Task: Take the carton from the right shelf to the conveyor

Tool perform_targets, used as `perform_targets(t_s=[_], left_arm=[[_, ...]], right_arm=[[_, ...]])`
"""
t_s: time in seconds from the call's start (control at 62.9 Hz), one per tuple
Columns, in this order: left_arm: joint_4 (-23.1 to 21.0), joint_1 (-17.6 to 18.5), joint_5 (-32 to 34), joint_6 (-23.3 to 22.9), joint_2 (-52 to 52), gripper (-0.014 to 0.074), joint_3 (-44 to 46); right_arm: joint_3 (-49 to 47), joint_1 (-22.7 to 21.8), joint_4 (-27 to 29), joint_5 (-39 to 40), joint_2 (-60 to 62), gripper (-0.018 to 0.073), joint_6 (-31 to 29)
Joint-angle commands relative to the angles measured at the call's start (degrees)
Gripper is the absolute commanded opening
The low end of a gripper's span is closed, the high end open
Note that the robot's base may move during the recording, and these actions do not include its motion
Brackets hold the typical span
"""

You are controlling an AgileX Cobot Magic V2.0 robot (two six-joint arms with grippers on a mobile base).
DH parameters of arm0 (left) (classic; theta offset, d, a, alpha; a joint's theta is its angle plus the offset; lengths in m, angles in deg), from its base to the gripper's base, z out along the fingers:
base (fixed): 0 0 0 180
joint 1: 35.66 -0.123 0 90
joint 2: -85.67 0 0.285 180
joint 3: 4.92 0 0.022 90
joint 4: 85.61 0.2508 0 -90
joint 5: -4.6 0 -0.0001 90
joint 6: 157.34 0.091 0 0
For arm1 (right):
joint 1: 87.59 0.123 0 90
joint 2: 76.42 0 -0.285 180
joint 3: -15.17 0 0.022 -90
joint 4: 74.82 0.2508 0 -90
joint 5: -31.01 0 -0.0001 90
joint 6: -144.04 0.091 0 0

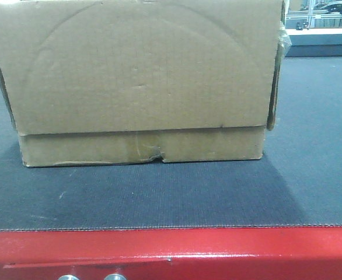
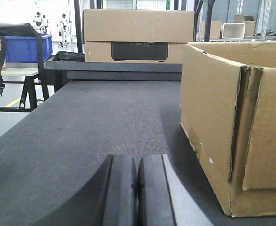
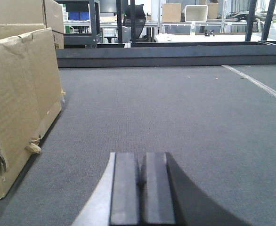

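Observation:
The brown carton [image 1: 139, 81] stands on the dark grey conveyor belt [image 1: 159, 198], above the red frame [image 1: 171, 251]. It shows an arc crease and a taped lower strip with a torn notch. In the left wrist view the carton [image 2: 232, 122] is to the right of my left gripper [image 2: 138, 162], which is shut and empty just above the belt [image 2: 95, 122]. In the right wrist view the carton [image 3: 18, 99] is to the left of my right gripper [image 3: 142, 160], shut and empty, apart from the box. The right shelf is out of view.
Another carton with a black label [image 2: 138, 35] stands beyond the belt's far end. A blue bin [image 2: 20, 47] sits on a table at the far left. Shelves with boxes [image 3: 185, 14] stand behind the belt. Two silver bolts [image 1: 92, 276] sit in the red frame.

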Motion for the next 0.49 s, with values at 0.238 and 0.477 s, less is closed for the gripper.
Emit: perform_targets(t_s=[0.238,0.477], left_arm=[[-0.24,0.38,1.00,0.22,-0.26,0.0004,0.11],[-0.24,0.38,1.00,0.22,-0.26,0.0004,0.11]], right_arm=[[0.00,-0.23,0.21,1.67,0.28,-0.0075,-0.52],[0.00,-0.23,0.21,1.67,0.28,-0.0075,-0.52]])
